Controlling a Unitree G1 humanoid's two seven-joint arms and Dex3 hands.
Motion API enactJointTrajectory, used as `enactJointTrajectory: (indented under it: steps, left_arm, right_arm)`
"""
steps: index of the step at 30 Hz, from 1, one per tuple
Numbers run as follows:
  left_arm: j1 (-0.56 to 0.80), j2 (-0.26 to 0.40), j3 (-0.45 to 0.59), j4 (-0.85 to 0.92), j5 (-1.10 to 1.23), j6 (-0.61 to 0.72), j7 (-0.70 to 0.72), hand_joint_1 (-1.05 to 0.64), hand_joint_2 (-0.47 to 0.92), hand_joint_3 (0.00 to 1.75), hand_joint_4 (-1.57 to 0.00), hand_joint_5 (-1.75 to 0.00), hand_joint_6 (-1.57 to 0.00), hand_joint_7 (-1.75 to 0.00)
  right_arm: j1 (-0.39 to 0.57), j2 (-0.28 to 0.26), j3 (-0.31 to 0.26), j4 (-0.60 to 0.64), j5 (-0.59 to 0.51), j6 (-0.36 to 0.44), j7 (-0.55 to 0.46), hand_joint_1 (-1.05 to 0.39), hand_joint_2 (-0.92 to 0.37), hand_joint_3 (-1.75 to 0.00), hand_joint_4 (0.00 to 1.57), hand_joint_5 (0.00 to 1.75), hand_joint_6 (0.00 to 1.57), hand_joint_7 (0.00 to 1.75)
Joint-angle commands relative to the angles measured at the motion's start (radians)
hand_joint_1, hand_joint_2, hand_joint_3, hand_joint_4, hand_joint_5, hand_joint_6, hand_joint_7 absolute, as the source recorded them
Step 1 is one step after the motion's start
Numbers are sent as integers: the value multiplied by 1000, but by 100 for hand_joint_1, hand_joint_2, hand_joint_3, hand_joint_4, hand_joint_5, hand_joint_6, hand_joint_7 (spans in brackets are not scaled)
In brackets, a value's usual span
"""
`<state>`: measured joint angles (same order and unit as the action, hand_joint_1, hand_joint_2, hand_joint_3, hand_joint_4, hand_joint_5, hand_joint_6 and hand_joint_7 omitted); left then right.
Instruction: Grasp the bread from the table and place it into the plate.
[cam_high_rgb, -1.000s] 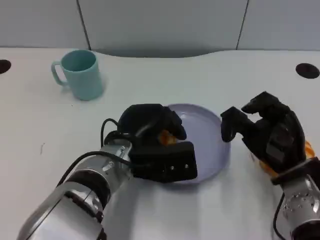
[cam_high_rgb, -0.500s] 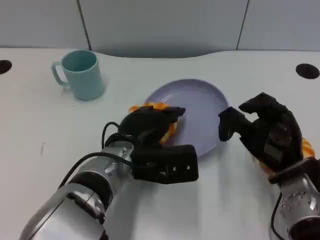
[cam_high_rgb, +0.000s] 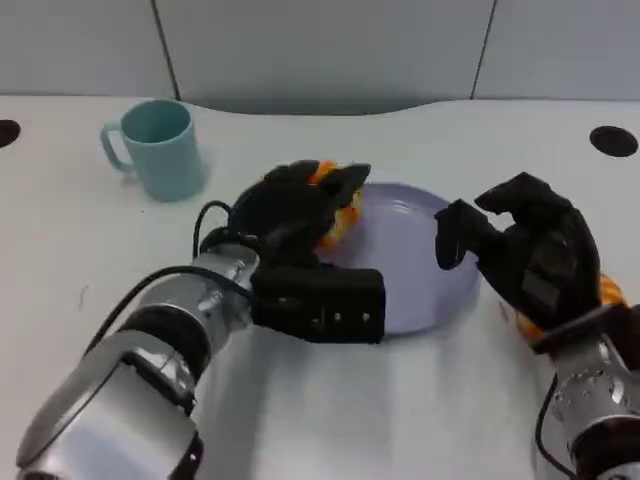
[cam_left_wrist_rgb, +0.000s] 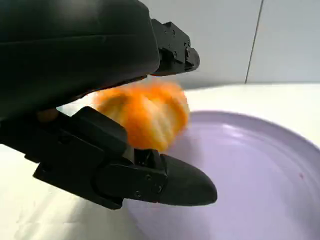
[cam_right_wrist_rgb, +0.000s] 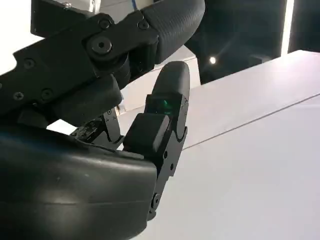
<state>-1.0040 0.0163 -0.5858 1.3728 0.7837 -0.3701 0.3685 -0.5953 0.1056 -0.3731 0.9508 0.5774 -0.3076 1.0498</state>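
Left hand (cam_high_rgb: 295, 205) has let go of the bread (cam_high_rgb: 338, 205), centre of the head frame, at the upper-left rim of the plate (cam_high_rgb: 420, 290). Fingers are spread open; in the left wrist view the bread (cam_left_wrist_rgb: 145, 117) shows between upper and lower fingers (cam_left_wrist_rgb: 175, 185), at the plate's rim, no longer pinched.

Right hand (cam_high_rgb: 525, 255) is at mid-right of the head frame, just beside the plate's right edge. Fingers are curled in, nothing between them as far as I can see. An orange patch shows behind and under it; can't tell what it is. In the right wrist view the fingers (cam_right_wrist_rgb: 165, 105) are bent inward, again holding nothing.

Handling, as a guess: bread looks light, soft and squashy, with a ridged orange-yellow crust. Not slippery, but dents easily. Best held across the middle with light pressure, top and bottom. Squeezing hard would crush it; an end grip might let it tip.

Mug (cam_high_rgb: 155, 148) is at upper left, teal, handle to the left, well apart from the plate.

Writing: none readable anywhere. No brand or label on the mug, plate or hands.
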Motion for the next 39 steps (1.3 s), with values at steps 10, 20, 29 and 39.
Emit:
enactJointTrajectory:
  steps: [10, 20, 29, 39]
  left_arm:
    - [-112, 74, -37, -12, 28, -64, 41, -105, 92, 39, 0, -60, 0, -58]
    - [-107, 93, -46, -14, 31, -79, 64, -105, 92, 41, 0, -69, 0, -61]
    - [-76, 206, 0, -26, -10, -166, 90, -105, 92, 39, 0, -67, 0, -56]
    - [39, 267, 184, -45, -207, -279, -23, -105, 92, 51, 0, -60, 0, -45]
  right_arm:
    - [-90, -19, -33, 115, -2, -52, 43, -46, -84, 0, 80, 139, 107, 42]
    - [-100, -12, -49, 129, -1, -29, 61, -44, -84, 0, 84, 128, 106, 45]
    - [-95, -10, -51, 122, -4, -36, 56, -45, -83, 0, 84, 133, 106, 45]
    - [-95, -28, -34, 123, -29, -26, 45, -45, -83, 0, 79, 134, 100, 56]
